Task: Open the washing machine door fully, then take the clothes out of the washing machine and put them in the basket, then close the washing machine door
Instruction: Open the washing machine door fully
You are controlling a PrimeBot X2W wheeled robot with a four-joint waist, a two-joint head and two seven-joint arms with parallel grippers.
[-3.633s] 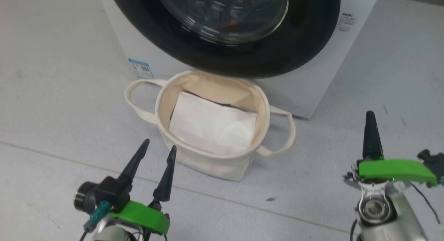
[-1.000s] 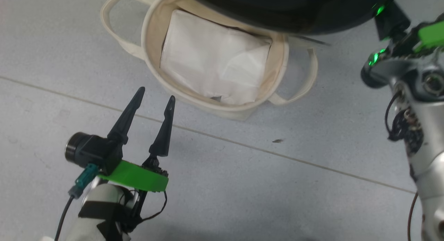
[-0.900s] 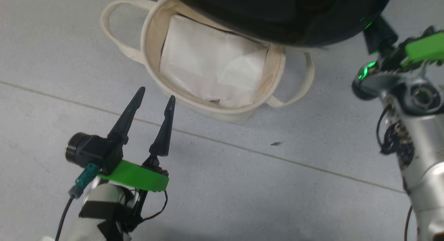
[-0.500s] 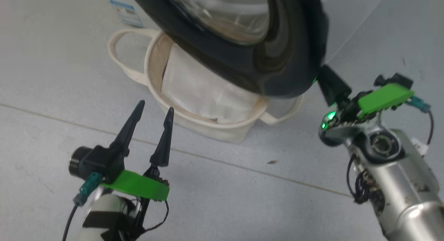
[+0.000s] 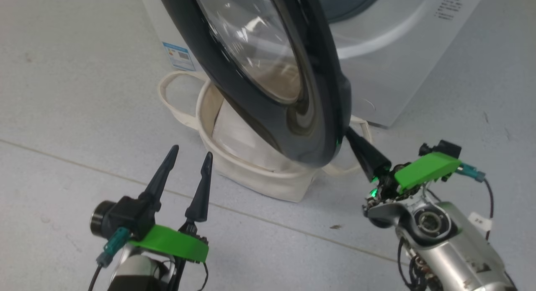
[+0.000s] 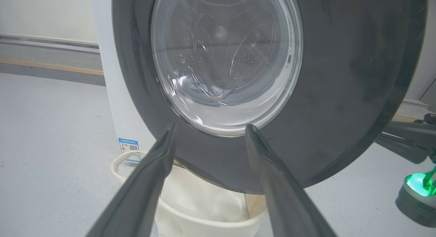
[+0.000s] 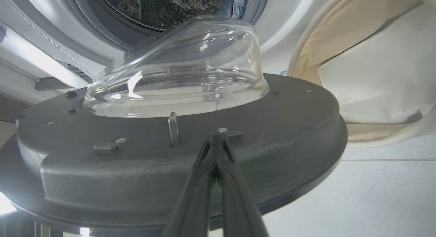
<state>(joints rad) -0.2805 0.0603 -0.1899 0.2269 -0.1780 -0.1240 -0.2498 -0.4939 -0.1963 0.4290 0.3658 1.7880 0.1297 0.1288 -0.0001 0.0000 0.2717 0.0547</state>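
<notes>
The washing machine door stands partly open, its black rim swung out over the basket. My right gripper is shut, with nothing between its fingers; its tips press the door's inner face at the free edge, beside the latch. My left gripper hangs open low at the left, apart from the door, facing its outer glass. Blue clothes lie in the drum of the washing machine; a bit of them shows through the glass.
A plain white sheet lies inside the basket, and one loop handle sticks out left. The machine front carries a blue label. Grey floor with a seam line spreads on both sides of the basket.
The door has swung further open, its free edge coming out with my shut right gripper behind it. The head camera has tilted up, showing more of the machine. My left gripper has kept still.
</notes>
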